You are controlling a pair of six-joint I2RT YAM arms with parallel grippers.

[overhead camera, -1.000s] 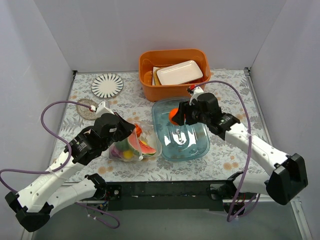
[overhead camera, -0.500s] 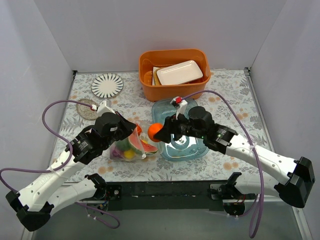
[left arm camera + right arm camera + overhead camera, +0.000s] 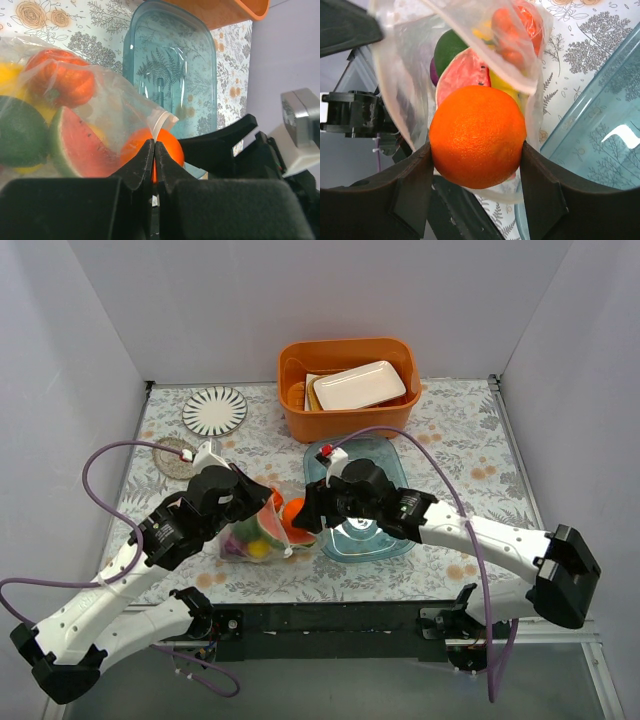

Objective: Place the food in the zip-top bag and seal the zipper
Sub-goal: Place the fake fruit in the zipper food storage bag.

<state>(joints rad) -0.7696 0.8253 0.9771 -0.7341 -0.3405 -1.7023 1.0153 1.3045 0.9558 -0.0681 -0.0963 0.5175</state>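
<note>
The left arm (image 3: 100, 585) angles forward and to the right from its base, and the left gripper (image 3: 154, 150) has its fingers pressed together on a fold of the zip-top bag (image 3: 120, 105). The right arm (image 3: 490, 537) stretches leftward, low across the middle. The right gripper (image 3: 477, 150) clamps the orange (image 3: 477, 127) between its two fingers, close beside the left gripper.

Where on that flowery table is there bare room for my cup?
Free: the right side, between the blue tray and the wall; also the strip between the striped plate and orange bin. Crowded: at the zip-top bag, where the left end effector and right end effector meet.
</note>
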